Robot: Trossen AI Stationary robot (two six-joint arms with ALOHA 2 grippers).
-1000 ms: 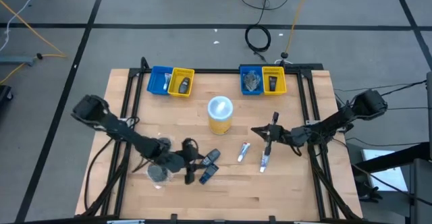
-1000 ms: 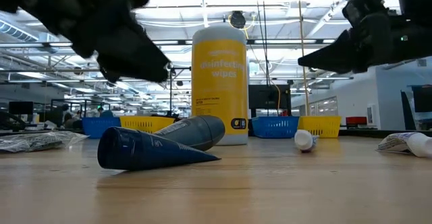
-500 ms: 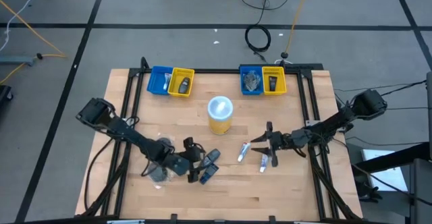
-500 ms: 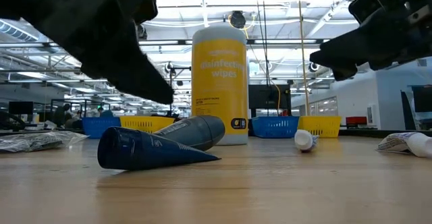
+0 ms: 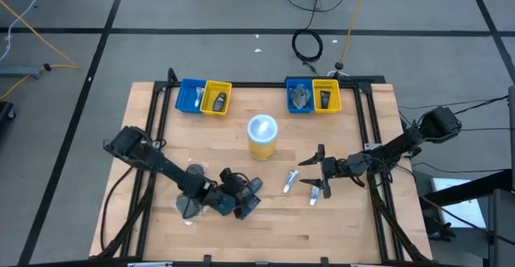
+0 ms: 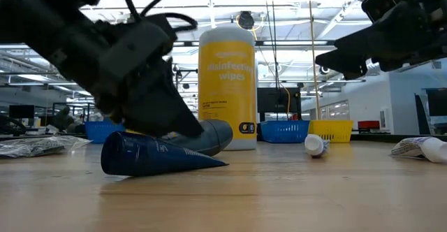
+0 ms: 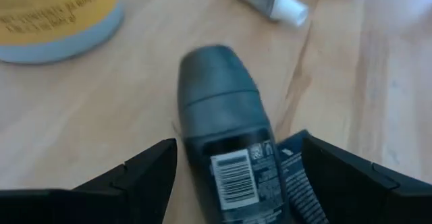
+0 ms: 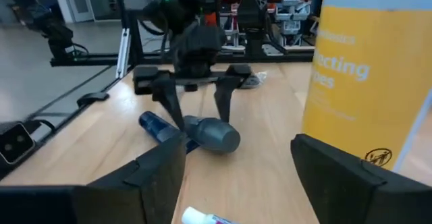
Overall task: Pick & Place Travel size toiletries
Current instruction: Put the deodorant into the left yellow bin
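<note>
Left gripper (image 5: 239, 198) is down low at the table's near-centre, fingers spread wide and straddling the grey bottle (image 7: 223, 133), one finger on each side, nothing clamped yet. From the wrist view the bottle lies on its side, rounded cap pointing toward the yellow canister (image 5: 262, 136), barcode label up; its base is cut off by the frame edge. Tucked against it is the blue tube (image 6: 157, 156), only a corner of which shows from the wrist. In the low view the gripper's dark bulk hides most of the bottle, leaving just its rounded end peeking out beside the canister.

Right gripper (image 5: 320, 172) hangs above the table on the other side, fingers parted and empty, over two white tubes (image 5: 291, 180) lying near each other. In the low view one tube's white cap (image 6: 314, 145) shows, the other is cut off at the frame's edge.

A clear-wrapped disc (image 5: 188, 206) sits beside the left arm, partly covered by it. At the far edge, blue and yellow bins (image 5: 203, 96) on the left and another pair (image 5: 313, 95) on the right hold small items, hard to make out. Open wood lies between the canister and the bins, and along the near edge.
</note>
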